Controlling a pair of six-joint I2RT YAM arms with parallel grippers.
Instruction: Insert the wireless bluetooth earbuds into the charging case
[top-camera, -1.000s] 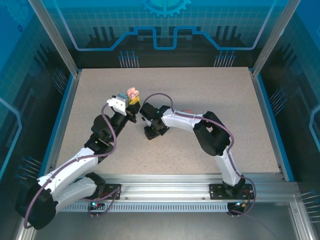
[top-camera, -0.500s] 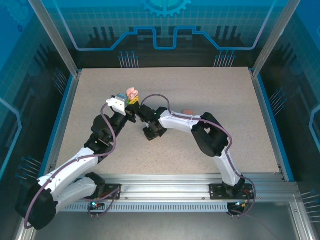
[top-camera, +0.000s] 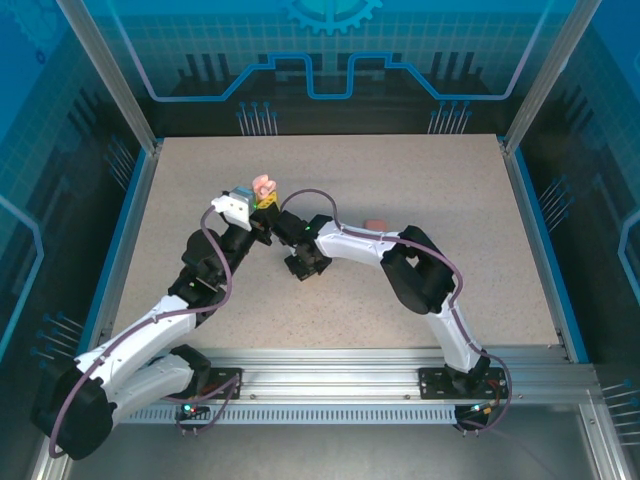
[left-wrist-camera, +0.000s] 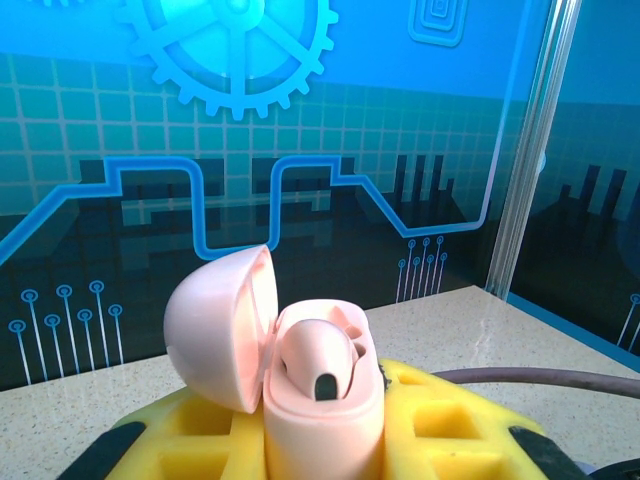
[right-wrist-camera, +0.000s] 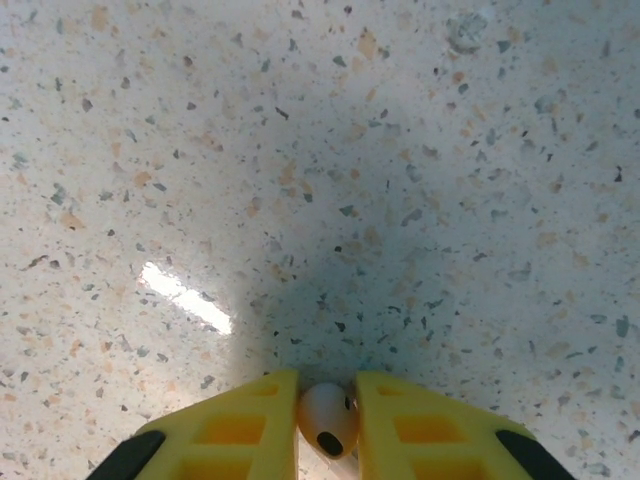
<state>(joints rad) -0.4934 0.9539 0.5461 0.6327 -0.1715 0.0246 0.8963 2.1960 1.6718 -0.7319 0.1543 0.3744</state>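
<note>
right jaws — just narrowed, now pinching a pale pinkish-beige stemmed plastic earbud (right-wrist-camera: 328, 418) between their tips, over the speckled tabletop (right-wrist-camera: 300, 150) | left jaws clenched around an open pale-pink plastic charging case (left-wrist-camera: 322, 425), a second bud (left-wrist-camera: 318, 362) seated inside | meaning — pickup likely secured, insertion next

A robotics lab test cell: a speckled bench (top-camera: 400, 180) fenced by aluminium posts (top-camera: 105, 70) and blue panels (top-camera: 330, 50) (printed with gears and circuit traces), with robot arms (top-camera: 150, 338) bolted to a slotted rail (top-camera: 340, 385).
</note>
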